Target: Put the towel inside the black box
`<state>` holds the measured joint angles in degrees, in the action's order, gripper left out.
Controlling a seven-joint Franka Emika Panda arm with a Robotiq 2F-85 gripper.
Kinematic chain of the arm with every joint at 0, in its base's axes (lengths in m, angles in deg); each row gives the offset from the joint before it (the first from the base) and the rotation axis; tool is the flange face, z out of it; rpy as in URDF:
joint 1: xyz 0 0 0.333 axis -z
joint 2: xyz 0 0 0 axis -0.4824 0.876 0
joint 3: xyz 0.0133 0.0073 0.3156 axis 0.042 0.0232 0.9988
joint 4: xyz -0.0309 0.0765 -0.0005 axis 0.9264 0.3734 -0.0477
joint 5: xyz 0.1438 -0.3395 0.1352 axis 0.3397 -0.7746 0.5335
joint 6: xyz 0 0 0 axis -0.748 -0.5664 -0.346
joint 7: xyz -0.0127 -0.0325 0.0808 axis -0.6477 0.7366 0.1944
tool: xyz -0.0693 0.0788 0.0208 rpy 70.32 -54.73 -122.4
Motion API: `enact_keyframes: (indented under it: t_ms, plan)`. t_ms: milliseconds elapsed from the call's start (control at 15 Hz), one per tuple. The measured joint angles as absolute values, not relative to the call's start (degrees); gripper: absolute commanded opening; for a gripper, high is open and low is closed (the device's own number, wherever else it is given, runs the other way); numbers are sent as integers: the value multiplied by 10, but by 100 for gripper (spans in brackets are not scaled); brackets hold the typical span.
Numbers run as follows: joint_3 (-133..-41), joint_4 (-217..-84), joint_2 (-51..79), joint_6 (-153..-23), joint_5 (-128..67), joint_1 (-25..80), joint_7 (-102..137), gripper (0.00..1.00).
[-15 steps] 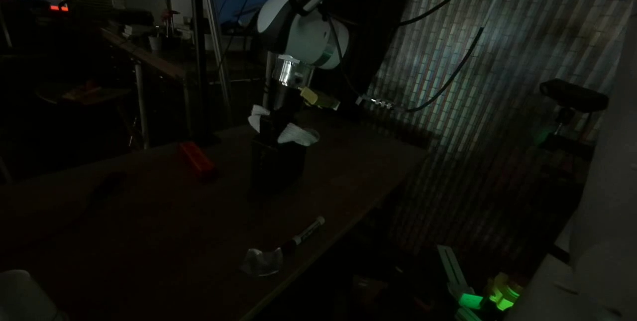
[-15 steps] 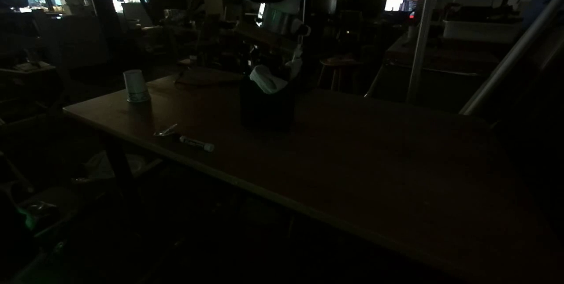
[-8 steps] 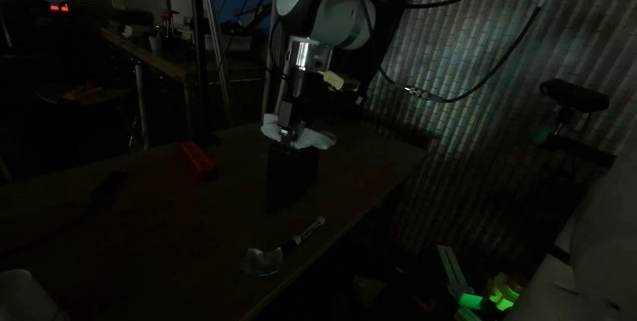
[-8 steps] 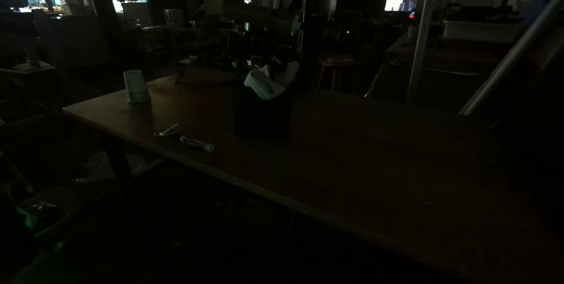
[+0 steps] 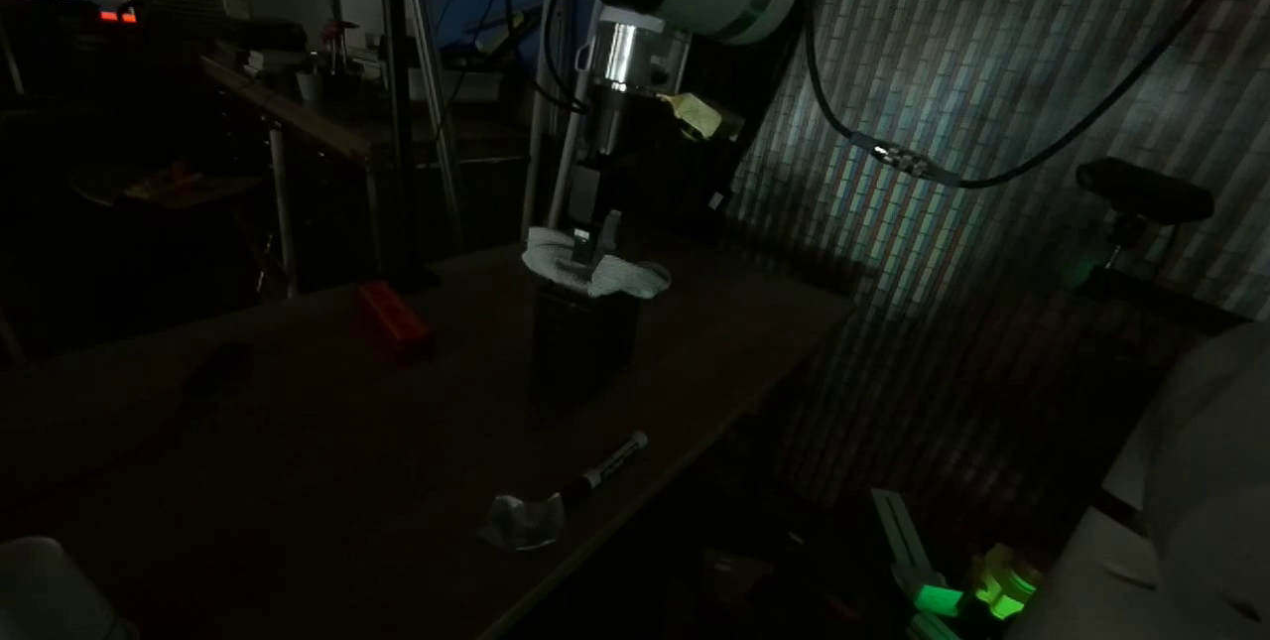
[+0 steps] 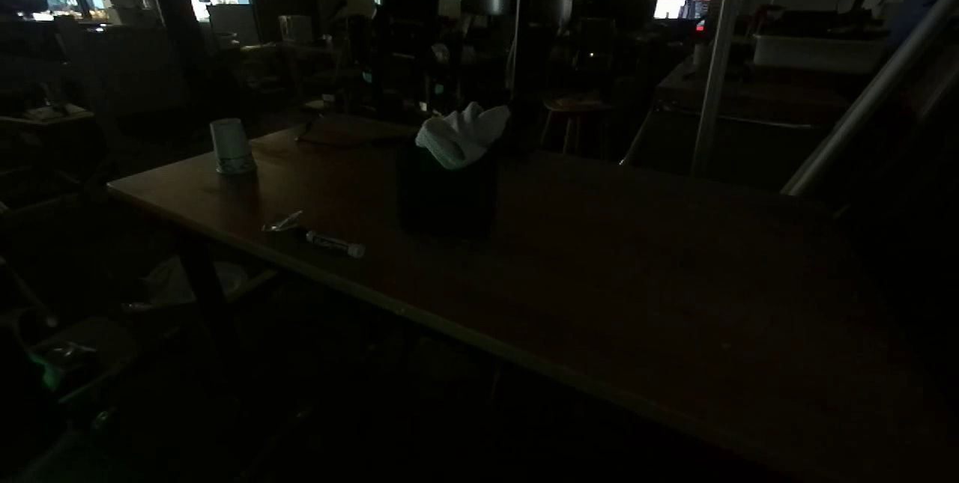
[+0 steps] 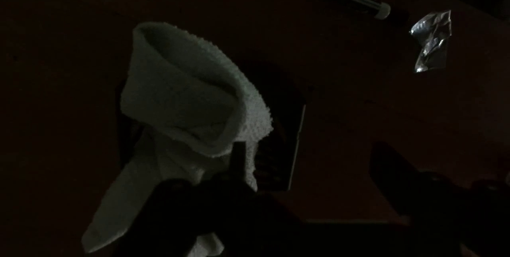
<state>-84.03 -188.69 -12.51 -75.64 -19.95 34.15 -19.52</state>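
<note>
The whitish towel (image 5: 630,276) lies bunched in the mouth of the black box (image 5: 583,347), with folds standing above the rim and ends hanging over. The towel (image 6: 464,137) and box (image 6: 447,198) show in both exterior views. In the wrist view the towel (image 7: 179,93) covers much of the box opening; the right rim of the box (image 7: 297,145) shows. My gripper (image 7: 308,157) is open with nothing between its fingers. One dark finger (image 7: 238,157) overlaps the towel in that view; the other is right of the box. In an exterior view the gripper (image 5: 597,245) is just above the towel.
A marker (image 5: 615,456) and a clear plastic wrapper (image 5: 524,523) lie near the table edge. A red block (image 5: 392,316) lies on the table beyond the box. A paper cup (image 6: 232,146) stands upside down at a table corner. The room is very dark.
The gripper has risen off the towel and shifted sideways. The towel stays on the box, its folds settled slightly. The box moved a little towards the marker, then stayed still.
</note>
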Motion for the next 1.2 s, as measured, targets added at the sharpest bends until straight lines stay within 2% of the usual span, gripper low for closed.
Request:
enact_keyframes:
  t_ms: [133, 333, 467, 1200]
  plan:
    - [-840, -1895, -140, -759, -210, 335, -179, 34]
    - [-840, -1898, -150, -766, -244, 328, -145, 9]
    - [-840, -1897, -151, -775, -271, 326, -120, 0]
    - [-840, -1888, -87, -851, -317, 325, -65, 0]
